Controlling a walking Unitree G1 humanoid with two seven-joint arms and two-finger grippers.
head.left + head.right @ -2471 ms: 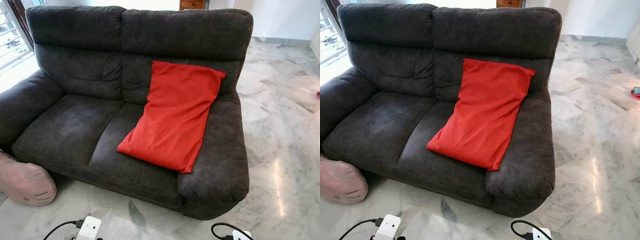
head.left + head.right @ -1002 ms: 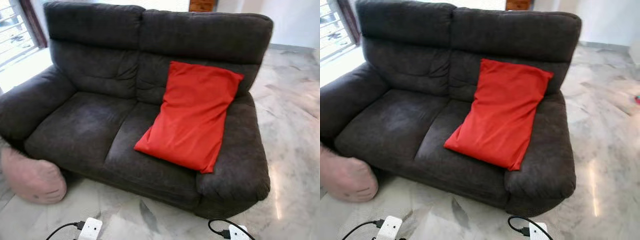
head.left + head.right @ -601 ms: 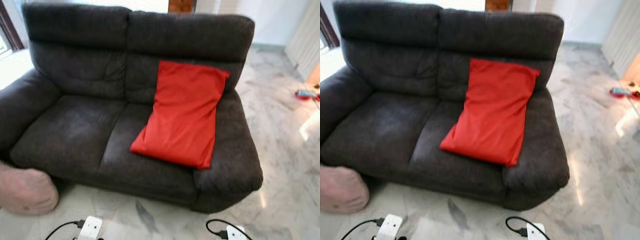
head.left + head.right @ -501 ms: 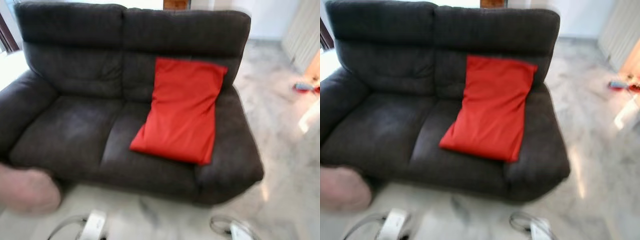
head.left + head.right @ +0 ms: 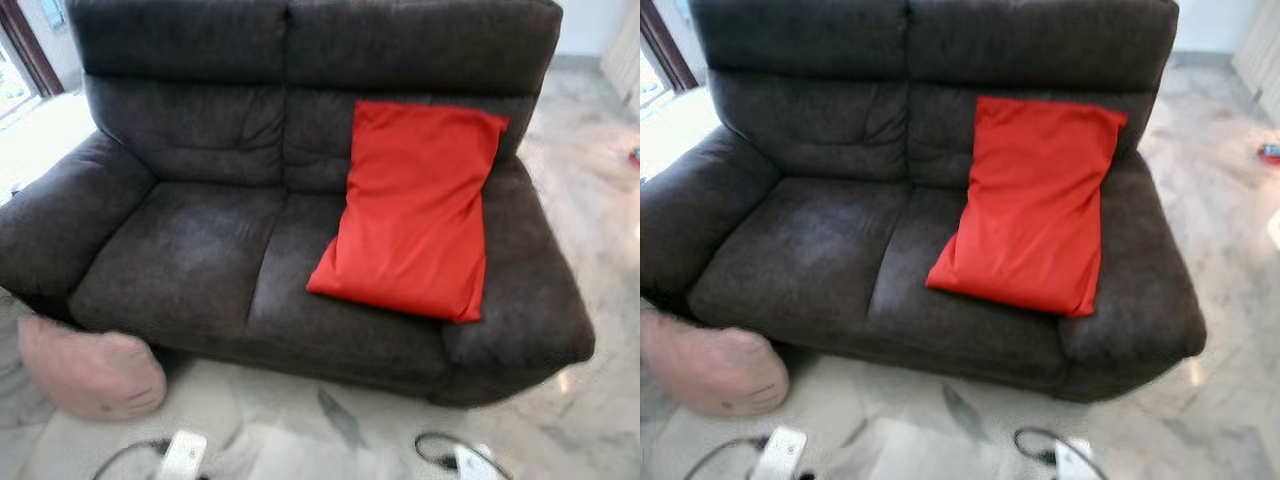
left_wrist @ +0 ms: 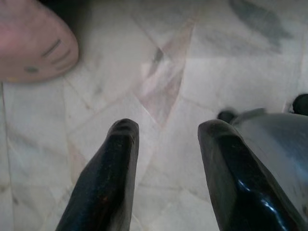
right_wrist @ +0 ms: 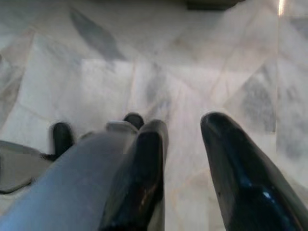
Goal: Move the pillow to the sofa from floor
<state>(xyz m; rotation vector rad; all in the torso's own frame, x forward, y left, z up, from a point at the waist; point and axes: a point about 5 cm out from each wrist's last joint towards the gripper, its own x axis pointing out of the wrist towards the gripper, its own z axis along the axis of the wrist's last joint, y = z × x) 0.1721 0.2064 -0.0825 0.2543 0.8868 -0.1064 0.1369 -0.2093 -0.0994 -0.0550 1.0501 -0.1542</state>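
Observation:
A red pillow (image 5: pixel 415 215) leans on the right seat and backrest of the dark grey two-seat sofa (image 5: pixel 180 260). A pink round pillow (image 5: pixel 90 365) with a drawn face lies on the marble floor by the sofa's front left corner; the left wrist view shows it too (image 6: pixel 29 41). My left gripper (image 6: pixel 168 127) hangs open above bare floor, a short way from the pink pillow. My right gripper (image 7: pixel 185 125) is also open over the floor, holding nothing.
Two white blocks with black cables (image 5: pixel 180 455) (image 5: pixel 470 462) sit at the bottom edge of the eye views. A silver-grey rounded body (image 6: pixel 269 144) lies close beside the left gripper. Marble floor (image 5: pixel 1230 260) stretches to the right, with a small red object (image 5: pixel 1268 152) far off.
The whole picture has shifted right and is slightly blurred, so the camera has moved. More of the pink pillow is in view. The red pillow rests on the sofa as before.

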